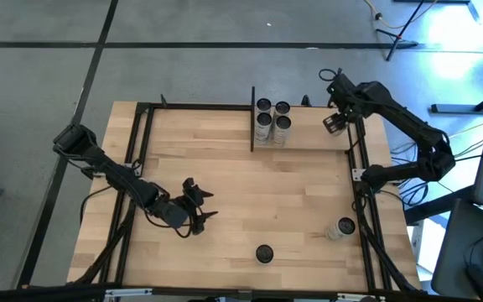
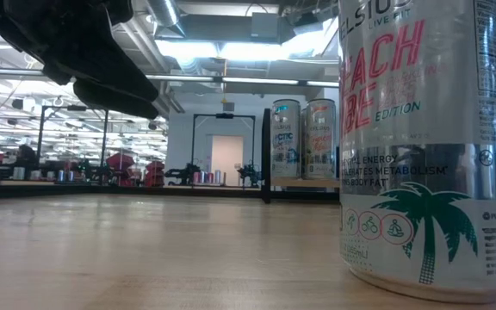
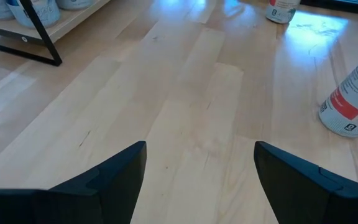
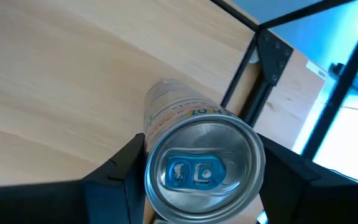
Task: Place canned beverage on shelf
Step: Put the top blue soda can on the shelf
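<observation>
My right gripper (image 1: 335, 123) is at the table's far right, by the right end of the shelf (image 1: 317, 141), and is shut on a silver canned beverage (image 4: 204, 168). The shelf is a narrow wood plank with a black upright post (image 1: 252, 117). Several cans (image 1: 272, 117) stand on its left end and also show in the low view (image 2: 304, 138). My left gripper (image 1: 201, 208) is open and empty above the near-left part of the table; its own wrist view (image 3: 201, 149) shows only bare wood between the fingers. My right gripper pinches the can between its two fingers, one finger (image 4: 120, 171) on each side of the can's wall just below the top rim (image 4: 149, 163). The fingers come from above, pointing down. The can is upright, lid up; whether its base rests on anything I cannot tell.
A can (image 1: 264, 253) stands upright near the table's front edge and looms large in the low view (image 2: 429, 146). Another can (image 1: 340, 228) is at the near right, by the black frame rail (image 1: 360, 210). The table's middle is bare wood.
</observation>
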`<action>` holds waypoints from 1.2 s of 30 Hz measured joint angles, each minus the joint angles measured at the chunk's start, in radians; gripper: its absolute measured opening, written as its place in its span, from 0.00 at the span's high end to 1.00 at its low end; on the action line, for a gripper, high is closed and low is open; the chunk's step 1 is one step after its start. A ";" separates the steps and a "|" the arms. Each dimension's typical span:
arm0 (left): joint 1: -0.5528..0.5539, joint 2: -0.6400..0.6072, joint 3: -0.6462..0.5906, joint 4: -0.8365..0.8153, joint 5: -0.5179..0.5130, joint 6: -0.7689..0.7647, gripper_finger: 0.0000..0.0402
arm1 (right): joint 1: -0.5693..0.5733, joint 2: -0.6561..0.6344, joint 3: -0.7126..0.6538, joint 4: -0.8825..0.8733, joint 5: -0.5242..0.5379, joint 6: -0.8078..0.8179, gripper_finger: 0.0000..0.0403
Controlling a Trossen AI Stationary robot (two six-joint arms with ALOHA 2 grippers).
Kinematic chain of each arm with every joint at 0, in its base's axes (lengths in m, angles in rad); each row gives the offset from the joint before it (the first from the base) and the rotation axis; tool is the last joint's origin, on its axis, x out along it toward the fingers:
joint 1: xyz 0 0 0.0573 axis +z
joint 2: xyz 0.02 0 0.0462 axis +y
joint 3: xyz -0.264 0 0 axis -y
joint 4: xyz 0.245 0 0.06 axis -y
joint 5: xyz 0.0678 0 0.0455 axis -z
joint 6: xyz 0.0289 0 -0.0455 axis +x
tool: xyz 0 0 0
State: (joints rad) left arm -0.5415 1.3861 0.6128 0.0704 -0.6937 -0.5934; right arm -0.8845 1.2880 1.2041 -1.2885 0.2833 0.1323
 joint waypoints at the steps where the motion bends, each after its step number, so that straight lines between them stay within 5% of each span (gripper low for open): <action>1: 0.000 0.000 0.000 0.001 0.000 0.000 0.28 | 0.000 0.001 0.000 0.005 0.000 0.009 0.48; 25: 0.000 0.000 0.000 0.001 0.004 0.001 0.28 | 0.002 0.073 -0.026 0.015 0.073 0.074 0.48; 36: 0.000 0.000 0.000 -0.002 0.004 0.002 0.28 | 0.002 0.073 -0.028 0.009 0.061 0.067 0.24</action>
State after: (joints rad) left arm -0.5415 1.3861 0.6128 0.0685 -0.6895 -0.5915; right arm -0.8829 1.3613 1.1759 -1.2790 0.3439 0.1996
